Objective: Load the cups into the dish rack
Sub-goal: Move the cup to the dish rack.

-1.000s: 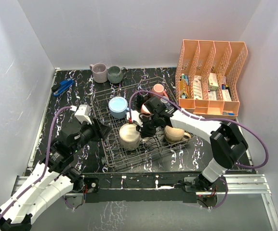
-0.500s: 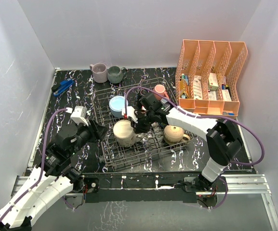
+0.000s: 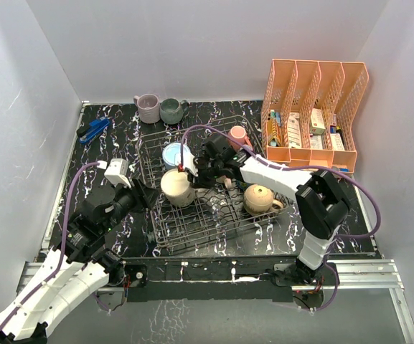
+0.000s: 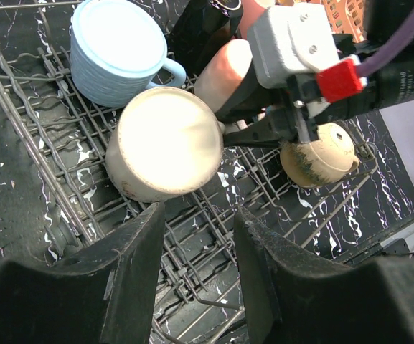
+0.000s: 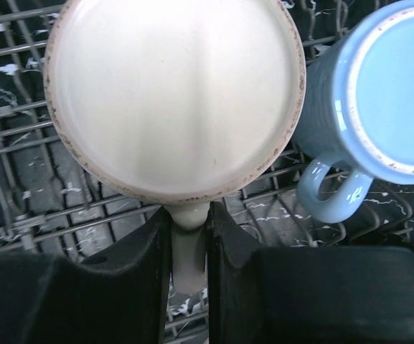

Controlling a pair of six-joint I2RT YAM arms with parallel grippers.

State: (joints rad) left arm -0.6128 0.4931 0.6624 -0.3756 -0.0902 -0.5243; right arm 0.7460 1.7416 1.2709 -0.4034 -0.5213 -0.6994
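The dish rack [image 3: 221,231] is a dark wire basket in the middle of the table. My right gripper [image 3: 194,178] is shut on the handle of a cream cup [image 3: 176,188] over the rack's left part, beside a light blue cup [image 3: 173,154]. In the right wrist view both fingers [image 5: 146,272] pinch the cream handle [image 5: 189,236]. A tan cup [image 3: 259,198], a pink cup [image 3: 237,134] and a black cup [image 4: 207,25] are also in the rack. My left gripper [image 4: 199,236] hangs open and empty at the rack's left edge.
A mauve cup [image 3: 147,107] and a grey-green cup [image 3: 171,110] stand on the table behind the rack. An orange mesh organizer [image 3: 314,115] fills the back right. A blue tool [image 3: 92,130] lies at the back left. White walls close in on three sides.
My right gripper has carried the cream cup leftward and toward the back, up next to the light blue cup. The left arm drew back slightly from the rack.
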